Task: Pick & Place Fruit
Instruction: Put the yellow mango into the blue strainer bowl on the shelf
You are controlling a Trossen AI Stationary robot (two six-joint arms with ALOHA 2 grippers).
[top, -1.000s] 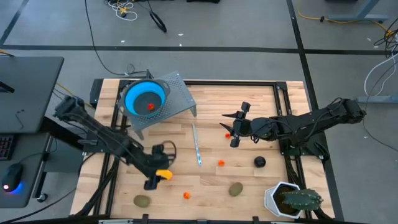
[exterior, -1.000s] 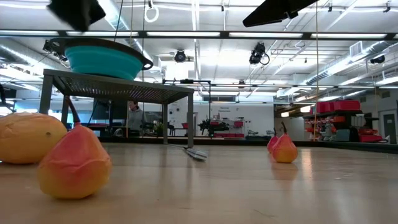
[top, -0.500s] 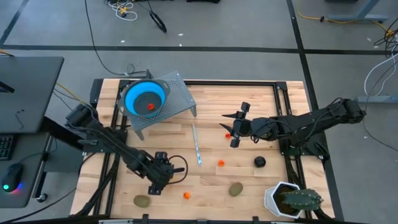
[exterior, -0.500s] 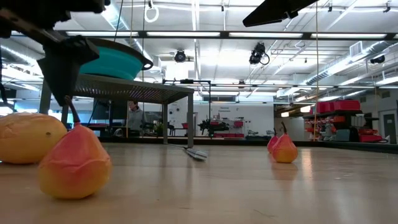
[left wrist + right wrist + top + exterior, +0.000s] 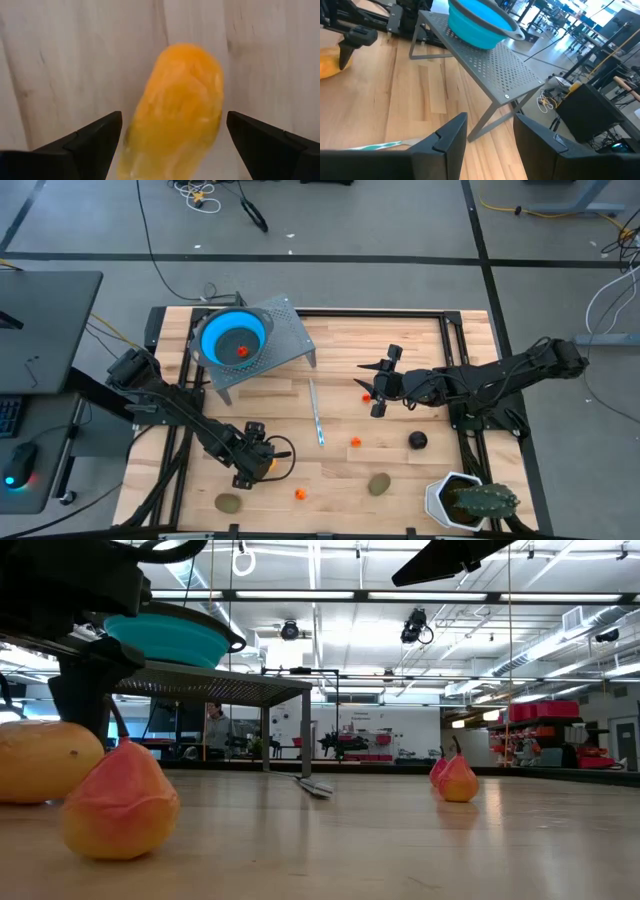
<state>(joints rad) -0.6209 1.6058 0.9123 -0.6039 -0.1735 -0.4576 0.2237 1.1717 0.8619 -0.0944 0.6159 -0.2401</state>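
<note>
Robotics lab or workshop hall, not a home. Wooden table (image 5: 400, 330) in a black metal frame on grey concrete floor (image 5: 400, 220), with loose cables (image 5: 195, 192) and dark floor tape lines (image 5: 300, 258). Beyond the table, low view shows a big open industrial space: exposed ceiling ducts and pipes (image 5: 540, 630), strip lights (image 5: 440, 595), ceiling-mounted cameras (image 5: 415, 628), red shelving racks (image 5: 545, 735), and a person (image 5: 215, 727) standing far back. Desk with a keyboard and mouse (image 5: 22, 465) sits beside the rig. Perforated metal stand (image 5: 490, 70) holding a blue bowl (image 5: 477, 22).
</note>
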